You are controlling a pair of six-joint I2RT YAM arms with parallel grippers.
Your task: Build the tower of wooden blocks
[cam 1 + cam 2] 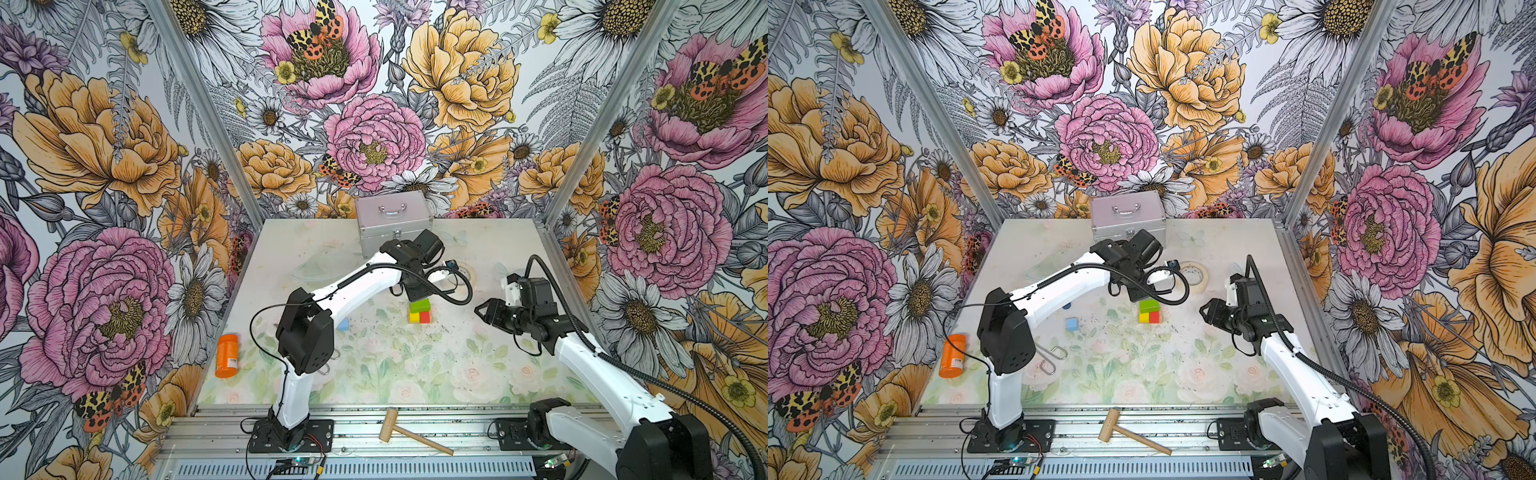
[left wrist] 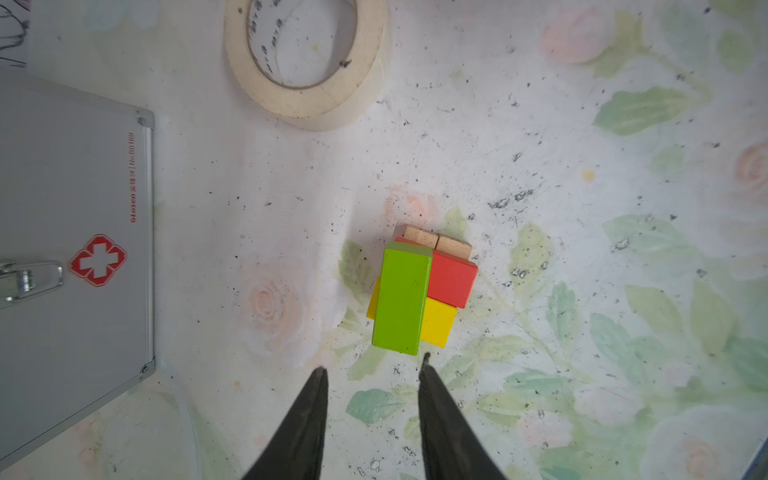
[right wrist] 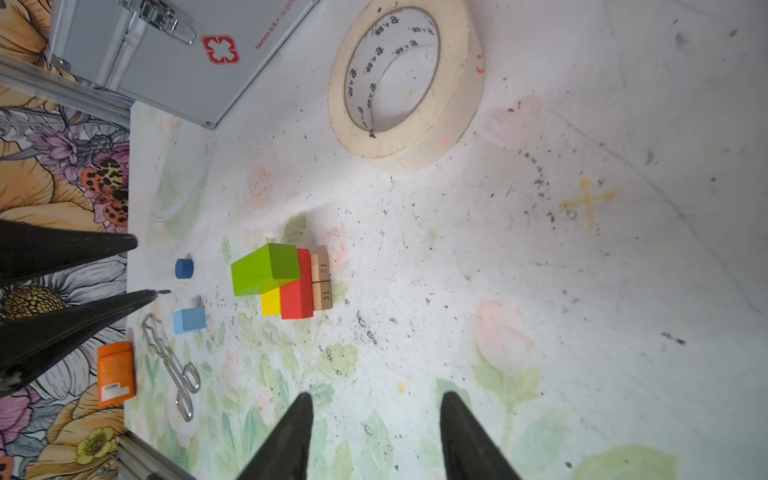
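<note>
Item, tower (image 1: 1149, 311): you are looking at a part-built stack sitting mid-table; two tan bars (image 2: 419, 237) are lying lowest, a red bar (image 2: 453, 278) and a yellow bar (image 2: 438, 322) are lying side by side across them, and a green bar (image 2: 402, 299) is resting on top, crossing both.

Item, loose blocks: a light blue cube (image 3: 189, 320) and a dark blue cylinder (image 3: 184, 268) are lying on the table to the tower's left in both top views, apart from it and from each other.

Item, left gripper (image 2: 372, 368): yours is hanging above the tower with jaws spread, pinching nothing; its tips are showing just short of the green bar's end, not touching.

Item, right gripper (image 3: 378, 397): yours is hovering well apart on the tower's right, jaws spread and empty, facing the stack.

Item, surroundings: a tape roll (image 2: 305, 62) and a metal case (image 2: 75, 208) are sitting behind the tower.
</note>
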